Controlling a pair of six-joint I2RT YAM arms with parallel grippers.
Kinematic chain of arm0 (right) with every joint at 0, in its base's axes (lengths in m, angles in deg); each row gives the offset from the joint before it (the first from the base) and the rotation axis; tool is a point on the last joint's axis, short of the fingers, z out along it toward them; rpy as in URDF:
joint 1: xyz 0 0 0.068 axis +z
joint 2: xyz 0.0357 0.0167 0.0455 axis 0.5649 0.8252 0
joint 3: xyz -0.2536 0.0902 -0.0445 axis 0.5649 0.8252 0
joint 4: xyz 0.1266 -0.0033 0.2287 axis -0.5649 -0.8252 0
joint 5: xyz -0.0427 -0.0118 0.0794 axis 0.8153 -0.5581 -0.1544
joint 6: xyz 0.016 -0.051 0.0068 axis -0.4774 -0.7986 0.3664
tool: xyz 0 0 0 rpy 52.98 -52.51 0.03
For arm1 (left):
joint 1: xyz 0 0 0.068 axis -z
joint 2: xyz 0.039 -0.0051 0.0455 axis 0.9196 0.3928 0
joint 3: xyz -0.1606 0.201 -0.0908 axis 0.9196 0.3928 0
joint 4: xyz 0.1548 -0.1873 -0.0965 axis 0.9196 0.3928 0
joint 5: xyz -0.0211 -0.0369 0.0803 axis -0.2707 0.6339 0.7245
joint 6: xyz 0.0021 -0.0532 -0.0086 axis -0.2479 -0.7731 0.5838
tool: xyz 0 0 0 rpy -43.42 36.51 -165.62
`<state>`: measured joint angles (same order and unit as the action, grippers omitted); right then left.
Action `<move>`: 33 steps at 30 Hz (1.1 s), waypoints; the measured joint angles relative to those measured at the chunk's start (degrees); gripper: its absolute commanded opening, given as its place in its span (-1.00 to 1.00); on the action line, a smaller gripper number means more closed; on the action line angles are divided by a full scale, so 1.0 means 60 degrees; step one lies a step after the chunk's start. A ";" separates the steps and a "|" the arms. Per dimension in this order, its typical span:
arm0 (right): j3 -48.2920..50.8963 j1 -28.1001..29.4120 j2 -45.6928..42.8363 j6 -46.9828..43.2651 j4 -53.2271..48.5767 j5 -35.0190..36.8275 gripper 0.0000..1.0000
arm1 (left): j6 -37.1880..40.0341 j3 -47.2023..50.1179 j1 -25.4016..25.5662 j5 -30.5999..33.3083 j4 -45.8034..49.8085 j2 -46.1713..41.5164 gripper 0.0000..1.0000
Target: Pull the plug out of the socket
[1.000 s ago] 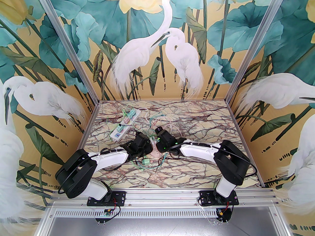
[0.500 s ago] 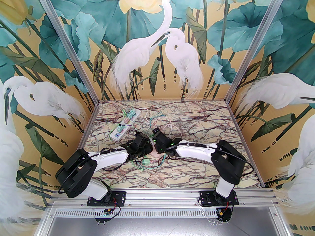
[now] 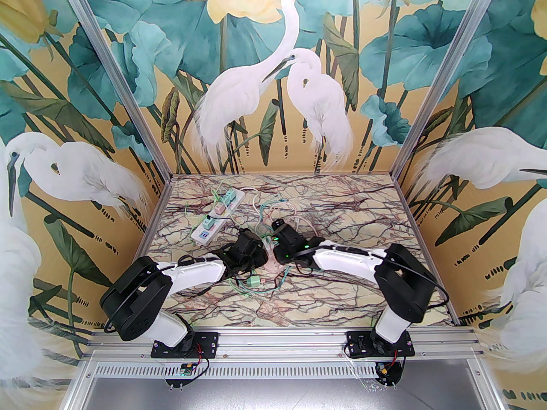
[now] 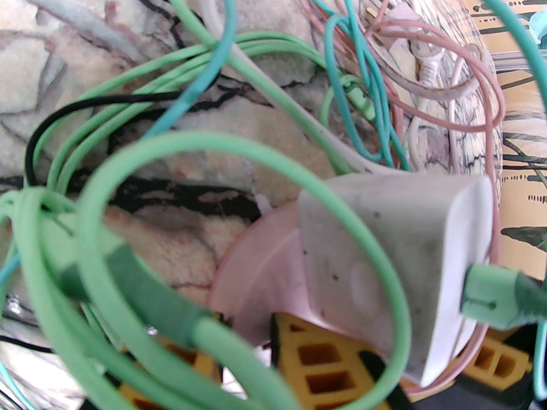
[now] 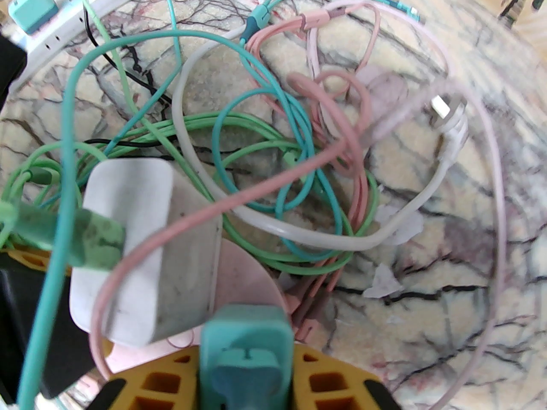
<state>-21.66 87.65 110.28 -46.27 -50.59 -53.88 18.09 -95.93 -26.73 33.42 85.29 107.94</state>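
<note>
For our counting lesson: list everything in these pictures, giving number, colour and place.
table: one, marbled, under everything
power strip: one, white, far left of table
strip plugs: several, green and pink, on the power strip
loose plug: one, green, near-centre of table
cables: many, green, teal, pink, white, black, tangled mid-table
socket: one, pink, between the grippers
charger: one, white, against the socket
teal plug: one, teal, in right gripper
left gripper: one, black with yellow fingers, shut on socket
right gripper: one, same colours, shut on teal plug
</note>
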 measured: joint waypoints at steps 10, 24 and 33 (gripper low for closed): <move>-0.0608 0.0539 0.0506 -0.0146 -0.0510 0.1217 -0.48 | 0.0047 0.0000 -0.0135 -0.0102 0.0135 0.0004 -0.52; 0.0699 -0.1078 -0.0652 0.0342 0.0495 -0.1872 -0.47 | 0.0062 -0.0106 0.0066 -0.0106 -0.0197 0.0178 -0.53; -0.0346 -0.0011 0.0087 0.0233 -0.0659 0.0168 -0.48 | 0.0069 -0.0113 0.0062 -0.0058 -0.0095 0.0193 -0.54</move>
<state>-23.74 87.58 110.80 -44.87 -54.55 -52.88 18.51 -96.60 -26.36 33.07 84.72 109.10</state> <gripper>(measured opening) 0.301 0.231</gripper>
